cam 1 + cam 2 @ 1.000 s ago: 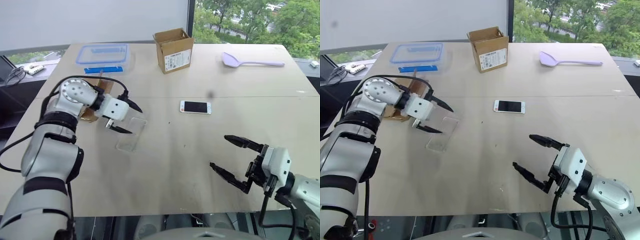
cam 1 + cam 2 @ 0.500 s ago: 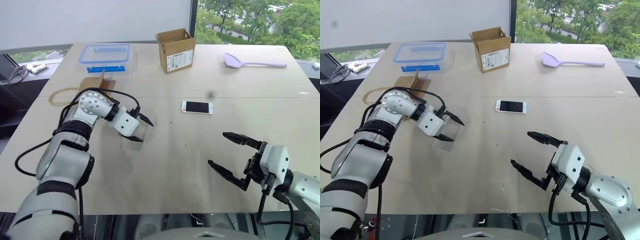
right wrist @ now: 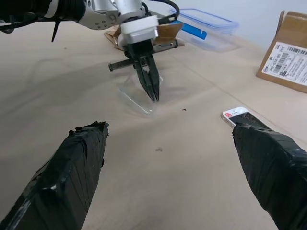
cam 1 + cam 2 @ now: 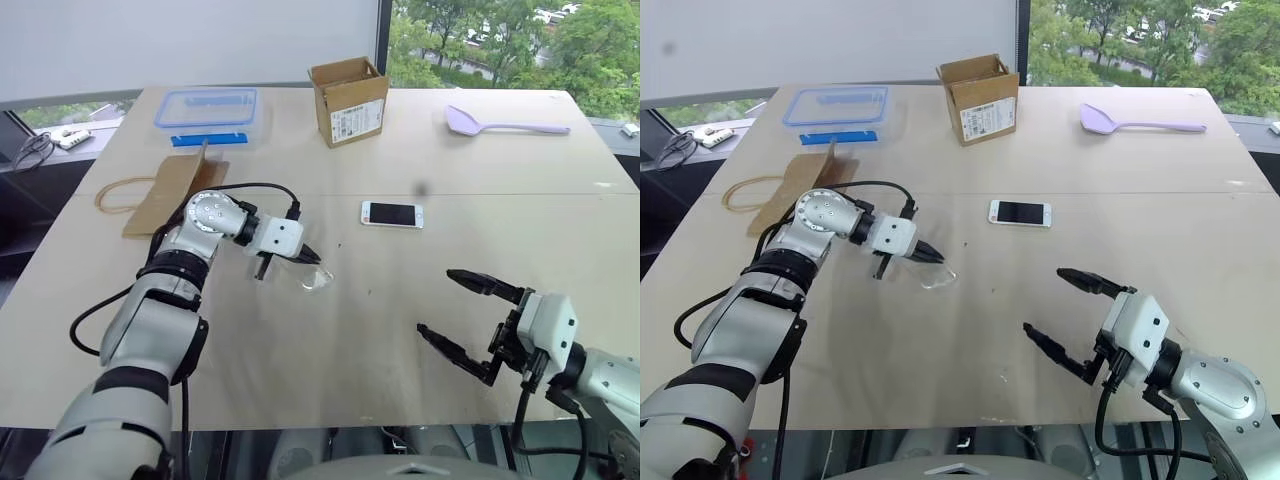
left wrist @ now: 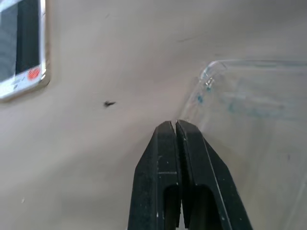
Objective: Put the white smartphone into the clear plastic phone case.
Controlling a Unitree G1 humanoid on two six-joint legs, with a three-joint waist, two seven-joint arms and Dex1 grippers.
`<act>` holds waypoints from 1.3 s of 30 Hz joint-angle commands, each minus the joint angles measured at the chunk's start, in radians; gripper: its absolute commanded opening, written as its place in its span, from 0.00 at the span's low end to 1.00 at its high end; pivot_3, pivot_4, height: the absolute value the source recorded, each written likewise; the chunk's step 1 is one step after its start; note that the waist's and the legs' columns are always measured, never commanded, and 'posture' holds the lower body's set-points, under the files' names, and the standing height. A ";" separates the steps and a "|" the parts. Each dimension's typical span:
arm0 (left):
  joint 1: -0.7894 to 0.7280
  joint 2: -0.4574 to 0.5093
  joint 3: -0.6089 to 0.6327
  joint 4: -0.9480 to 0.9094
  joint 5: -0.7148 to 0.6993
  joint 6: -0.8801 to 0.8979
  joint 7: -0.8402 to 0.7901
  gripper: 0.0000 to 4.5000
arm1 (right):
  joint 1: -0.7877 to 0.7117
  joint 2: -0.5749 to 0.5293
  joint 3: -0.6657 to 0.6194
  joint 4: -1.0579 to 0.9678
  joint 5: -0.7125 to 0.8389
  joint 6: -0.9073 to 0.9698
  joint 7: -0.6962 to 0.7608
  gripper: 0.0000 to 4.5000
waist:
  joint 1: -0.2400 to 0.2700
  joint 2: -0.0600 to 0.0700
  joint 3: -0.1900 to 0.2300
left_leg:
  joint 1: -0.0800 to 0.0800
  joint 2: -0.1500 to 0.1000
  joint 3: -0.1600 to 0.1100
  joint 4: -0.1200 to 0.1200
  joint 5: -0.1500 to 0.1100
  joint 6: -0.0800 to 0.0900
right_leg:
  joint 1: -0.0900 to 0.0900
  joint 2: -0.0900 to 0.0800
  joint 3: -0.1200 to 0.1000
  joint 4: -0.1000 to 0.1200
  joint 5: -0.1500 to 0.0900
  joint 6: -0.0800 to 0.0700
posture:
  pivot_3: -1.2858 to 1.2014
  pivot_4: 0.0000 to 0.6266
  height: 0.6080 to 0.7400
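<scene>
Pale wood table (image 4: 330, 360) by window; left gripper (image 4: 312, 256) fingers together, clear case (image 4: 316, 277) just beside tips; right gripper (image 4: 458, 310) wide apart.

The table (image 4: 560, 215) carries one white smartphone (image 4: 391, 214), one clear plastic phone case (image 4: 310, 274), one open cardboard box (image 4: 349, 100), one clear food box (image 4: 205, 108) with a blue-rimmed lid, one blue strip (image 4: 208, 139) just beside it, one brown paper bag (image 4: 170, 186) (lying flat, with a loop handle) and one lilac spoon (image 4: 502, 122). Two grippers show: the left gripper (image 4: 310, 255) and the right gripper (image 4: 452, 307).
</scene>
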 commanded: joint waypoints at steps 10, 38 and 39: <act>0.144 -0.050 0.097 -0.431 0.002 0.635 0.261 0.02 | 0.025 0.001 -0.015 -0.019 -0.008 -0.052 0.011 1.00 | 0.007 0.000 0.000 | 0.001 0.000 -0.001 0.001 0.000 0.000 | 0.001 -0.001 -0.001 0.001 0.000 0.000 | 0.52 0.24 1.00; 0.456 0.024 0.070 -0.874 -0.128 0.930 0.246 0.19 | 0.024 -0.015 -0.030 -0.014 -0.003 -0.047 0.028 1.00 | 0.026 0.002 -0.002 | 0.002 0.001 0.000 0.000 0.000 0.000 | 0.002 -0.001 0.001 -0.001 0.000 0.000 | 0.52 0.24 1.00; 0.454 0.020 0.071 -0.866 -0.130 0.929 0.245 0.09 | 0.026 -0.016 -0.032 -0.016 -0.002 -0.047 0.027 1.00 | 0.026 0.002 -0.002 | 0.002 0.001 0.000 0.000 0.000 0.000 | 0.002 -0.001 0.001 -0.001 0.000 0.000 | 0.52 0.24 1.00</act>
